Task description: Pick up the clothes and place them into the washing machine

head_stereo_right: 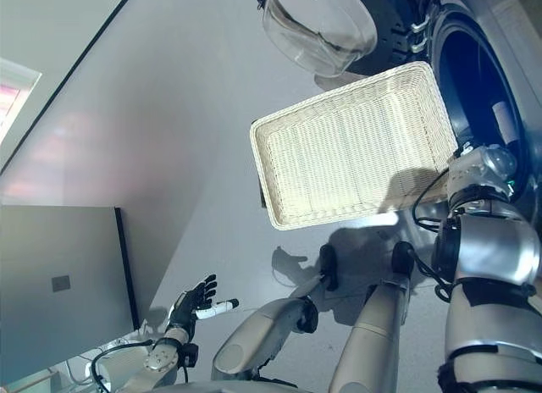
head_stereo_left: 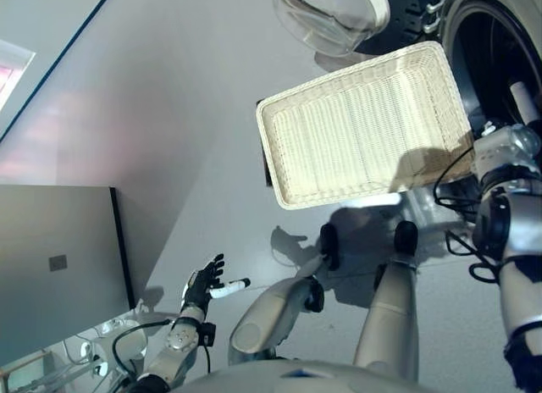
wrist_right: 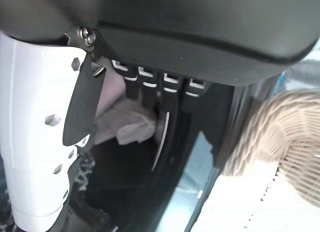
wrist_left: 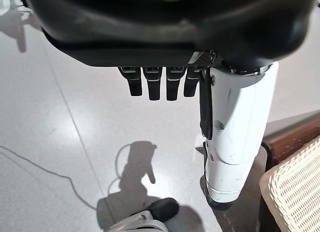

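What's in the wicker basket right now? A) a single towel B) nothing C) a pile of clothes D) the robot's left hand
B: the wicker basket shows only bare weave in both eye views, while a pale cloth shows past the right hand at the washing machine opening.

Both head eyes look steeply down at the floor, sharing the wicker basket [head_stereo_left: 364, 126] toward 1 o'clock; the left wrist view faces the floor closely, catching that basket's corner; the right wrist view peers closely into the washing machine drum [wrist_right: 150, 157].
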`<state>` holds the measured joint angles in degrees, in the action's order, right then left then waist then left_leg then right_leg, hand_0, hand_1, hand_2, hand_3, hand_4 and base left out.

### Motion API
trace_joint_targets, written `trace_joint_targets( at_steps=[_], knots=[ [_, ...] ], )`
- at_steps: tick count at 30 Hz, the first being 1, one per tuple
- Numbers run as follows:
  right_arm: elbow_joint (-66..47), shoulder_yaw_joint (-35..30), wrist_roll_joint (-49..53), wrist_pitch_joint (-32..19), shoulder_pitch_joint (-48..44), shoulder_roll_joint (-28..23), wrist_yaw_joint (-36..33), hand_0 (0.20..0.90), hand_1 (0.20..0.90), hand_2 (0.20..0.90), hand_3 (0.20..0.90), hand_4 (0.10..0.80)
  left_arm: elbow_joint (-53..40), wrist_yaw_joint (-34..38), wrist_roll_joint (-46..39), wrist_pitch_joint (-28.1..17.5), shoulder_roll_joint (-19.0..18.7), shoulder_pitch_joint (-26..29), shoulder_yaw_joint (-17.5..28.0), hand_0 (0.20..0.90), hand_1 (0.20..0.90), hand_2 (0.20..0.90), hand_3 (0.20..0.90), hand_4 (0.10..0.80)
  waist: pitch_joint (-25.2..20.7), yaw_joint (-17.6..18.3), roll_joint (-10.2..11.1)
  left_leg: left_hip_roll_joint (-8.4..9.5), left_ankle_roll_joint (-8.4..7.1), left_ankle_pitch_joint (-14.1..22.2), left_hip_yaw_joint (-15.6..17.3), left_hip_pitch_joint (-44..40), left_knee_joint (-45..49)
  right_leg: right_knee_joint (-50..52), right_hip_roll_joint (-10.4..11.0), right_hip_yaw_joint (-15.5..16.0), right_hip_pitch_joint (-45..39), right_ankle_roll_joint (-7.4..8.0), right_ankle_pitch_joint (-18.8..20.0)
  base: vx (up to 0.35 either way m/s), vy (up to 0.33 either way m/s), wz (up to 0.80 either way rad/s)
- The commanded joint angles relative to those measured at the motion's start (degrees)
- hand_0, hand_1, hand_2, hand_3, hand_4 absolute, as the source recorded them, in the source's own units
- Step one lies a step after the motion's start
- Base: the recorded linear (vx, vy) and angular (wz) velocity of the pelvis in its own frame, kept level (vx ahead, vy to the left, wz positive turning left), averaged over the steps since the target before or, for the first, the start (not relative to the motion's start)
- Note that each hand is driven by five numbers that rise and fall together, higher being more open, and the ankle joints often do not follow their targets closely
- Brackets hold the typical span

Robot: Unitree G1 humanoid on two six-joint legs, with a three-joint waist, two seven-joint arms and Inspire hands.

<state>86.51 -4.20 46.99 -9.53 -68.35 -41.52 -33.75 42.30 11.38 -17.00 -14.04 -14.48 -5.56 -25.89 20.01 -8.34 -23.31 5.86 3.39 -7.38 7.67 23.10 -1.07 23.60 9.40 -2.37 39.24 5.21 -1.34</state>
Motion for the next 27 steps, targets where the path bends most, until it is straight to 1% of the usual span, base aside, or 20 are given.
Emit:
trace_joint_targets(
  at_steps=[1, 2, 3, 4, 5, 7, 8, 9, 10, 12, 14, 15, 16, 18, 24, 25, 26, 27],
  knots=[
    [-3.92, 4.45, -0.26, -4.42, -0.99, -5.38, -1.33, 0.900, 0.900, 0.900, 0.900, 0.800, 4.20, 1.37, -1.72, -0.52, -0.81, -2.34, 0.45, 0.900, 0.900, 0.900, 0.900, 0.800, -2.42, 2.38, -2.68, -1.36, -5.87, 2.17, 0.44, 5.01, 6.63, -7.69, -3.44, 3.01, -5.72, -2.49, 1.36, 0.000, 0.000, 0.00],
    [-6.36, 3.67, 1.13, -5.99, -0.44, -4.77, -1.22, 0.900, 0.900, 0.900, 0.900, 0.800, 4.50, 1.40, -2.01, -0.54, -0.56, -2.28, 0.61, 0.900, 0.900, 0.900, 0.900, 0.800, -2.33, 2.54, -2.58, -1.39, -5.88, 2.16, 0.48, 5.04, 6.63, -7.73, -3.49, 2.92, -5.69, -2.49, 1.34, 0.000, 0.000, 0.00],
    [-6.63, 3.50, 1.12, -6.04, -0.17, -4.64, -1.34, 0.900, 0.900, 0.900, 0.900, 0.800, 4.56, 1.39, -2.02, -0.56, -0.61, -2.28, 0.63, 0.900, 0.900, 0.900, 0.900, 0.800, -2.33, 2.56, -2.52, -1.39, -5.88, 2.17, 0.48, 5.02, 6.64, -7.72, -3.49, 2.91, -5.71, -2.50, 1.34, 0.000, 0.000, 0.00],
    [-12.34, 2.34, 2.52, -8.81, 1.14, -2.87, -1.36, 0.900, 0.900, 0.900, 0.900, 0.800, 4.46, 1.41, -2.68, -0.74, -0.02, -2.42, 0.76, 0.900, 0.900, 0.900, 0.900, 0.800, -2.12, 2.79, -2.41, -1.39, -5.86, 2.15, 0.53, 5.01, 6.67, -7.71, -3.54, 2.82, -5.65, -2.49, 1.43, 0.000, 0.000, 0.00],
    [-16.57, 1.42, 0.60, -10.71, 3.89, -1.11, -1.56, 0.900, 0.900, 0.900, 0.900, 0.800, 4.11, 1.27, -3.18, -0.92, 0.54, -2.97, 0.85, 0.900, 0.900, 0.900, 0.900, 0.800, -1.81, 3.09, -2.19, -1.38, -5.82, 2.17, 0.51, 4.97, 6.64, -7.81, -3.61, 2.61, -5.78, -2.47, 1.53, -0.009, 0.013, -0.04],
    [-15.84, 1.87, -0.39, -9.67, 4.54, -1.15, -0.86, 0.900, 0.900, 0.900, 0.900, 0.800, 4.11, 1.18, -3.36, -1.01, 0.33, -3.04, 0.97, 0.900, 0.900, 0.900, 0.900, 0.800, -1.88, 3.01, -1.96, -1.37, -5.82, 2.22, 0.45, 4.88, 6.69, -7.91, -3.64, 2.59, -6.00, -2.48, 1.54, -0.010, 0.001, -0.10],
    [-11.64, 4.78, -3.71, -5.69, 4.22, -2.84, 2.48, 0.900, 0.900, 0.900, 0.900, 0.800, 4.04, 0.73, -3.20, -1.16, -0.29, -2.67, 1.30, 0.900, 0.900, 0.900, 0.900, 0.800, -1.95, 2.83, -1.64, -1.49, -5.88, 2.18, 0.46, 4.81, 6.78, -7.87, -3.54, 2.74, -6.13, -2.49, 1.65, -0.021, -0.030, -0.05],
    [-6.54, 11.35, -9.19, -0.18, 3.07, -4.98, 7.87, 0.900, 0.900, 0.900, 0.900, 0.800, 3.78, -0.99, -2.19, -1.26, -1.55, -2.28, 1.87, 0.900, 0.900, 0.900, 0.900, 0.800, -2.31, 2.29, -1.21, -1.67, -5.93, 2.13, 0.40, 4.64, 6.99, -7.93, -3.43, 3.04, -6.50, -2.59, 1.83, -0.028, -0.032, 0.05],
    [-7.79, 13.89, -12.47, -0.02, 3.37, -3.92, 8.32, 0.900, 0.900, 0.900, 0.900, 0.800, 3.10, -1.32, -2.45, -1.58, -1.92, -2.71, 2.38, 0.900, 0.900, 0.900, 0.900, 0.800, -2.37, 2.23, -1.00, -1.75, -5.93, 2.03, 0.47, 4.61, 7.10, -8.00, -3.44, 3.15, -6.55, -2.63, 2.05, -0.018, -0.039, 0.14],
    [-8.54, 14.94, -14.41, 0.56, 6.18, -1.96, 10.94, 0.900, 0.900, 0.900, 0.900, 0.800, 2.86, -2.01, -2.25, -1.40, -2.47, -3.30, 2.90, 0.900, 0.900, 0.900, 0.900, 0.800, -2.61, 2.14, -0.35, -1.83, -5.89, 2.00, 0.39, 4.38, 7.21, -8.24, -3.58, 3.24, -6.95, -2.66, 2.23, -0.003, -0.019, 0.07],
    [-12.08, 17.99, -17.22, 0.47, 8.71, 0.37, 13.55, 0.900, 0.900, 0.900, 0.900, 0.800, 2.50, -2.91, -2.40, -1.07, -2.56, -3.31, 3.39, 0.900, 0.900, 0.900, 0.900, 0.800, -2.87, 1.99, 0.44, -2.02, -5.88, 1.94, 0.31, 4.16, 7.37, -8.53, -3.74, 3.29, -7.36, -2.69, 2.46, 0.002, -0.009, -0.02],
    [-12.21, 17.91, -17.26, 0.51, 8.86, 0.42, 13.48, 0.900, 0.900, 0.900, 0.900, 0.800, 2.47, -2.92, -2.40, -1.07, -2.61, -3.39, 3.40, 0.900, 0.900, 0.900, 0.900, 0.800, -2.90, 2.00, 0.47, -2.02, -5.88, 1.95, 0.30, 4.14, 7.37, -8.56, -3.74, 3.31, -7.40, -2.69, 2.46, 0.003, -0.048, -0.03],
    [-17.92, 18.58, -16.74, -0.62, 13.77, 3.06, 15.92, 0.900, 0.900, 0.900, 0.900, 0.800, 2.12, -3.55, -2.58, -1.05, -2.47, -3.71, 4.09, 0.900, 0.900, 0.900, 0.900, 0.800, -2.86, 2.10, 1.48, -2.20, -5.89, 1.91, 0.12, 3.88, 7.57, -8.97, -3.88, 3.50, -8.13, -2.73, 2.58, -0.002, -0.056, -0.03],
    [-20.61, 18.71, -17.36, -1.18, 17.65, 5.31, 17.13, 0.900, 0.900, 0.900, 0.900, 0.800, 2.25, -4.21, -2.52, -0.97, -2.18, -3.97, 4.35, 0.900, 0.900, 0.900, 0.900, 0.800, -2.72, 2.24, 2.32, -2.41, -5.85, 1.90, -0.17, 3.63, 7.87, -9.13, -3.99, 3.71, -8.87, -2.76, 2.55, 0.003, -0.060, 0.01],
    [-25.12, 17.75, -19.85, -1.29, 25.81, 8.74, 18.77, 0.900, 0.900, 0.900, 0.900, 0.800, 4.09, -4.19, -1.45, -0.76, -2.30, -3.91, 6.57, 0.900, 0.900, 0.900, 0.900, 0.800, -3.08, 2.36, 5.07, -2.89, -5.69, 1.99, -1.00, 2.26, 7.99, -9.90, -4.30, 4.82, -11.14, -2.94, 2.65, 0.012, -0.037, 0.06],
    [-25.15, 17.72, -19.87, -1.27, 25.85, 8.76, 18.75, 0.900, 0.900, 0.900, 0.900, 0.800, 4.09, -4.19, -1.45, -0.76, -2.33, -3.93, 6.56, 0.900, 0.900, 0.900, 0.900, 0.800, -3.09, 2.36, 5.08, -2.89, -5.69, 1.99, -1.01, 2.24, 7.98, -9.92, -4.30, 4.83, -11.17, -2.94, 2.65, 0.010, -0.045, 0.12],
    [-25.26, 17.42, -20.03, -1.15, 27.95, 9.79, 19.66, 0.900, 0.900, 0.900, 0.900, 0.800, 4.06, -4.37, -1.37, -0.65, -2.47, -4.18, 7.30, 0.900, 0.900, 0.900, 0.900, 0.800, -3.34, 2.20, 6.00, -2.96, -5.64, 2.12, -1.34, 1.57, 8.01, -10.46, -4.35, 5.22, -12.13, -2.92, 2.86, 0.009, -0.037, 0.09],
    [-25.48, 17.20, -20.14, -1.05, 28.66, 10.30, 19.81, 0.900, 0.900, 0.900, 0.900, 0.800, 4.16, -4.31, -1.12, -0.57, -2.59, -4.15, 7.54, 0.900, 0.900, 0.900, 0.900, 0.800, -3.39, 2.13, 6.43, -2.97, -5.60, 2.21, -1.39, 1.39, 8.05, -10.78, -4.36, 5.41, -12.57, -2.91, 2.91, 0.007, -0.054, 0.05]
  ],
)
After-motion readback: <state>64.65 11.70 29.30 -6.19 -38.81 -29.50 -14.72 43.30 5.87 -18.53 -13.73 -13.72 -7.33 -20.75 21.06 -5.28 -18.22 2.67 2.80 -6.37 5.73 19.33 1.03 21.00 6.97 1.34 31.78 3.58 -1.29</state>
